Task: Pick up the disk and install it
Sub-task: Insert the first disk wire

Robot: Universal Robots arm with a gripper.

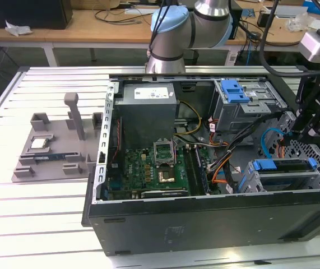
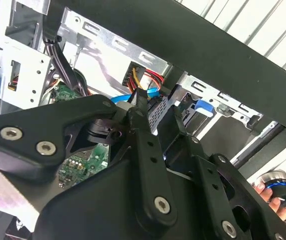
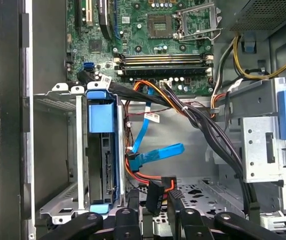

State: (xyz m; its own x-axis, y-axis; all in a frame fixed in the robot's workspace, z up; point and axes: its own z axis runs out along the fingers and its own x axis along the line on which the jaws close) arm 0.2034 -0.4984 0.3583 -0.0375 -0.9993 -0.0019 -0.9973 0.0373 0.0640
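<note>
A: In the exterior view?
B: The disk [image 1: 286,172], blue-framed, sits in the drive cage [image 1: 249,182] of the open computer case [image 1: 204,216]; the gripper [image 1: 311,126] hangs just above.
A: First wrist view?
B: 1 disk [image 3: 102,150] is seated in the cage; gripper [image 3: 150,220] fingers are empty and apart.
A: Second?
B: Black linkage, nothing held.

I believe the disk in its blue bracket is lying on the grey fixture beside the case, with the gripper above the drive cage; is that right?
Not quite: the disk sits in the drive cage inside the case, as the first wrist view shows; the gripper is above that cage.
</note>
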